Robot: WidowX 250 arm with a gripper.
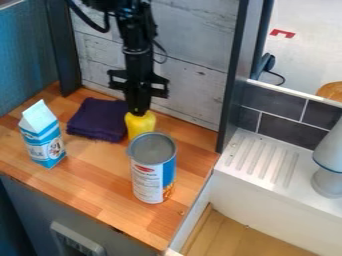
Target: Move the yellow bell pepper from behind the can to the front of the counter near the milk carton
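Observation:
The black gripper (139, 111) hangs from the top edge over the back of the wooden counter. Its lower end meets the top of a yellow object (140, 125) and hides part of it. A folded dark purple cloth (98, 119) lies just left of the yellow object. In front of the yellow object, a tall can (152, 170) with a white, blue and orange label stands upright and overlaps its lower part. At the left of the counter stands a blue and white milk carton (43, 137) with a peaked top.
A whitewashed plank wall (190, 65) rises behind the counter (87, 185), with a dark upright post (234, 80) at its right. Further right are a white ridged drainboard (260, 160), dark tiles (286, 131) and a grey-white object (328, 162). A wood-floored recess (230, 237) lies below the drainboard.

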